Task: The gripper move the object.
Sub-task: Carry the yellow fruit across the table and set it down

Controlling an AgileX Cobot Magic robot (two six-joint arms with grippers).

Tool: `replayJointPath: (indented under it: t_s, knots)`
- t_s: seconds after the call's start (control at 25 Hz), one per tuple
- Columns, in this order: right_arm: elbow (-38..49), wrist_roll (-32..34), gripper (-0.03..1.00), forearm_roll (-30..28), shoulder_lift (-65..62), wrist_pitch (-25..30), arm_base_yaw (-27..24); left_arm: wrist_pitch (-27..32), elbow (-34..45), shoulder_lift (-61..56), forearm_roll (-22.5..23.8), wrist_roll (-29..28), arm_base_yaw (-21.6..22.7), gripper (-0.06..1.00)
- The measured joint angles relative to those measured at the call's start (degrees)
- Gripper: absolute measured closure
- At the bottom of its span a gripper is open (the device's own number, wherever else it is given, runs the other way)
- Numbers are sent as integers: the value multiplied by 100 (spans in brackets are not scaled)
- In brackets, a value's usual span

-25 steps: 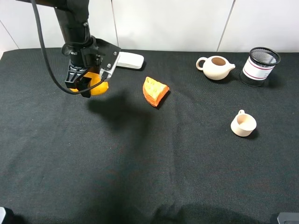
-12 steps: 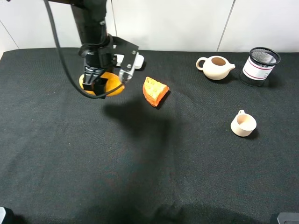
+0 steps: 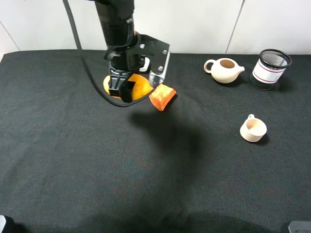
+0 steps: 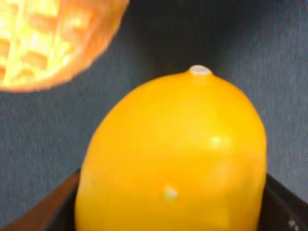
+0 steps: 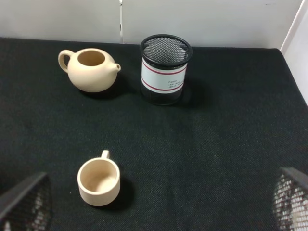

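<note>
Moved right: black two-fingered gripper [image 3: 121, 91] carries smooth yellow-orange mango-shaped fruit [image 3: 141, 87], upper middle.
It pinches the fat middle; shiny skin looks slippery, hard and light.

Left arm [image 3: 116, 24] reaching in from the far side, black wrist pointing straight down, left gripper [image 3: 122, 91] with jaws clamped on the object [image 3: 140, 86], right gripper [image 5: 156, 199] parked at the near edge, its fingers [image 5: 21, 202] spread wide apart, holding nothing.
</note>
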Motion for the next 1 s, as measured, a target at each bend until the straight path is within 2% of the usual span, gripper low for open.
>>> replayJointPath:
  t_s: [0.16, 0.44, 1.0]
  knots:
    - [0, 0, 27, 0, 0, 0, 0, -225, -6, 0, -80, -330, -191, 26]
    - [0, 0, 27, 0, 0, 0, 0, -799, -6, 0, -98, -1289, -523, 26]
    - [0, 0, 27, 0, 0, 0, 0, -1894, -6, 0, 150, -3692, -1113, 26]
